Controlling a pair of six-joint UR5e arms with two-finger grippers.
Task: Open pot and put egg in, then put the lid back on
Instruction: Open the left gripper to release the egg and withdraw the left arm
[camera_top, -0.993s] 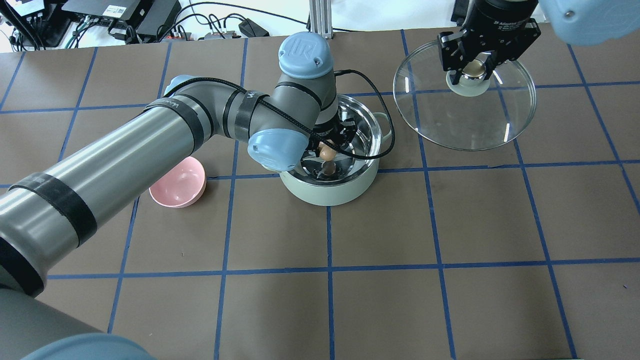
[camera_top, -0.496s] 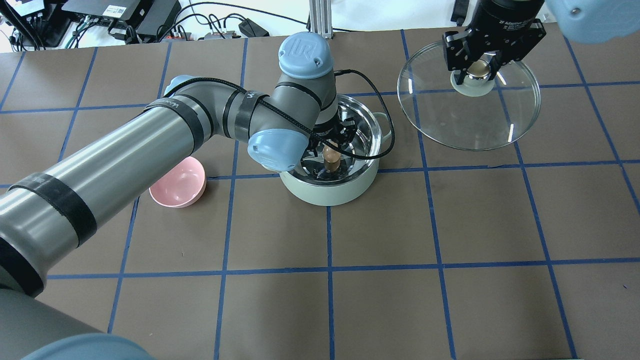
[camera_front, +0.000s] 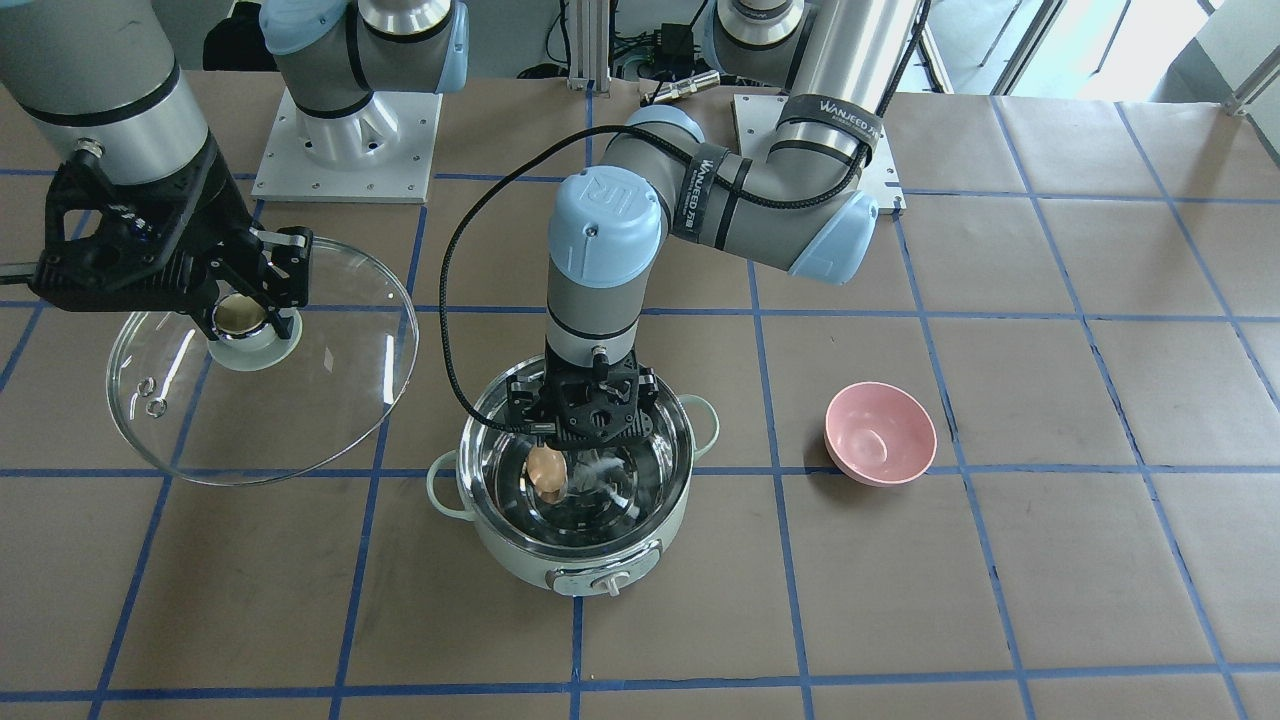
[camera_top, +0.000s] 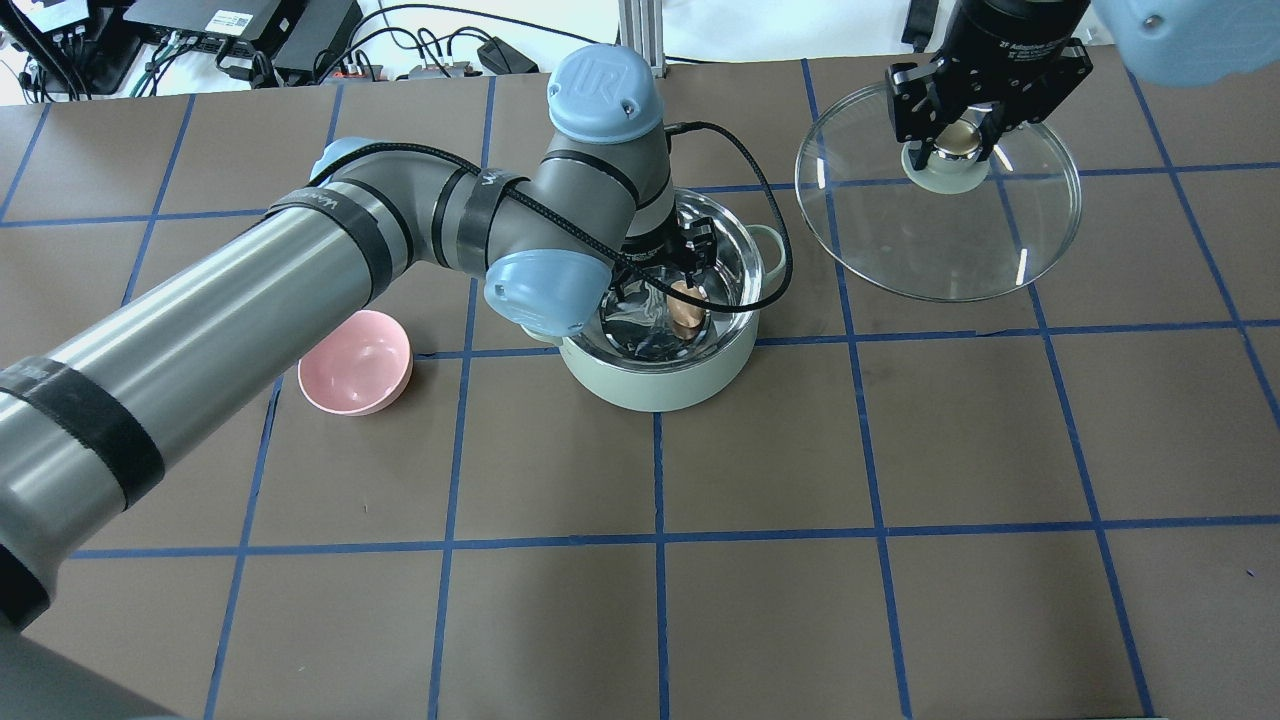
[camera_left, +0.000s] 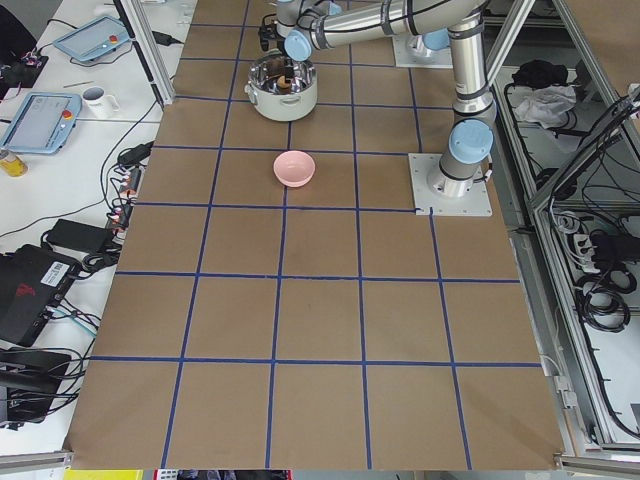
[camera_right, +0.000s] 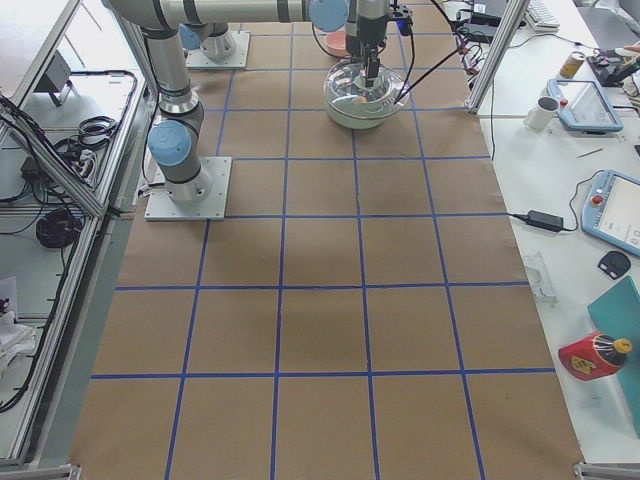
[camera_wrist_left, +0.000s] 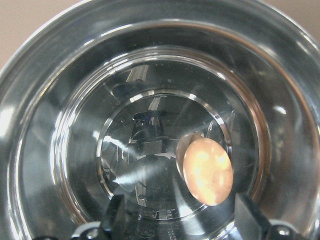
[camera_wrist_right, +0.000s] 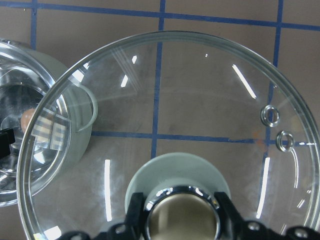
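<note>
The mint-green pot (camera_top: 655, 385) stands open at mid-table, and it shows in the front view (camera_front: 520, 560) too. The tan egg (camera_top: 686, 308) lies free on its steel bottom, as seen from the front (camera_front: 547, 470) and in the left wrist view (camera_wrist_left: 207, 171). My left gripper (camera_top: 682, 268) hangs open inside the pot's mouth, just above the egg, with its fingertips (camera_wrist_left: 117, 215) spread apart. My right gripper (camera_top: 955, 140) is shut on the beige knob of the glass lid (camera_top: 930, 240) and holds it above the table, right of the pot. The lid also shows in the right wrist view (camera_wrist_right: 200, 100).
A small empty pink bowl (camera_top: 357, 363) sits on the table beside the pot, on my left. A black cable loops from my left wrist over the pot's rim. Cables and electronics lie past the table's far edge.
The egg was held upright between the left fingers; now it lies loose on the pot's bottom. The left wrist has drawn back a little. The lid shifted slightly right.
</note>
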